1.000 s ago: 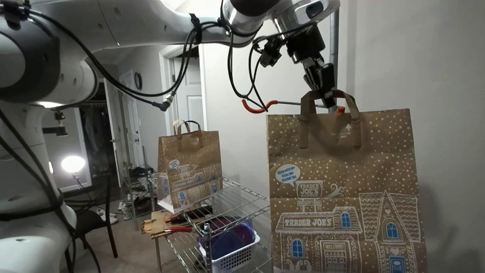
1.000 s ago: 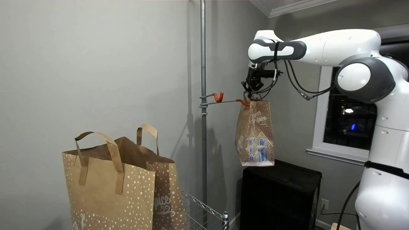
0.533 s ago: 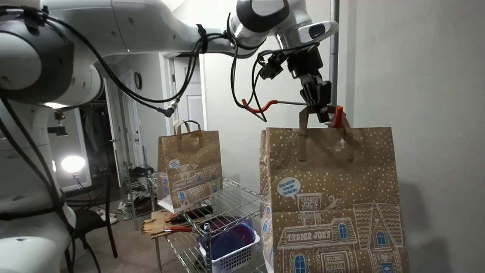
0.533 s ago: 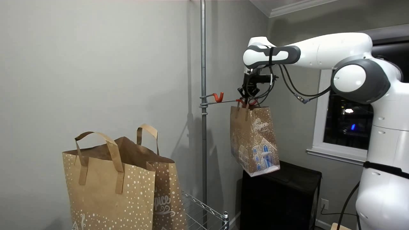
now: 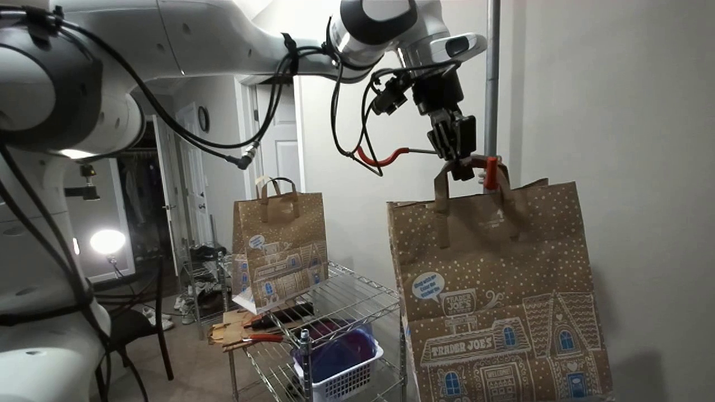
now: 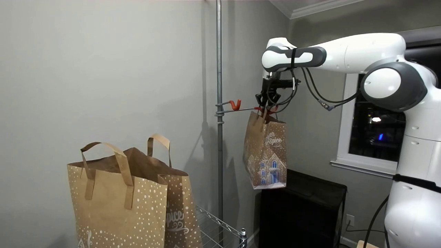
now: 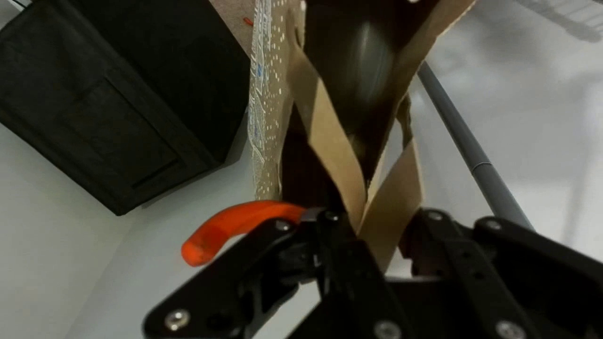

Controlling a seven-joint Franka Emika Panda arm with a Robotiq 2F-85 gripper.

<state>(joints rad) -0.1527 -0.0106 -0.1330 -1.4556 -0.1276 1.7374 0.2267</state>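
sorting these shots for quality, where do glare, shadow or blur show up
In an exterior view, the lamp burns out to white; in an exterior view, soft shadows streak the wall beside the pole and bright spots show in the dark window; in the wrist view, the claw looks blurred and the hanging bag is very dark inside.

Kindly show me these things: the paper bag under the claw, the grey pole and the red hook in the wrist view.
Paper bag (image 5: 500, 287): in an exterior view, on its printed front.
Grey pole (image 6: 220, 143): in an exterior view, on its upright shaft.
Red hook (image 7: 235, 221): in the wrist view, on its curve.
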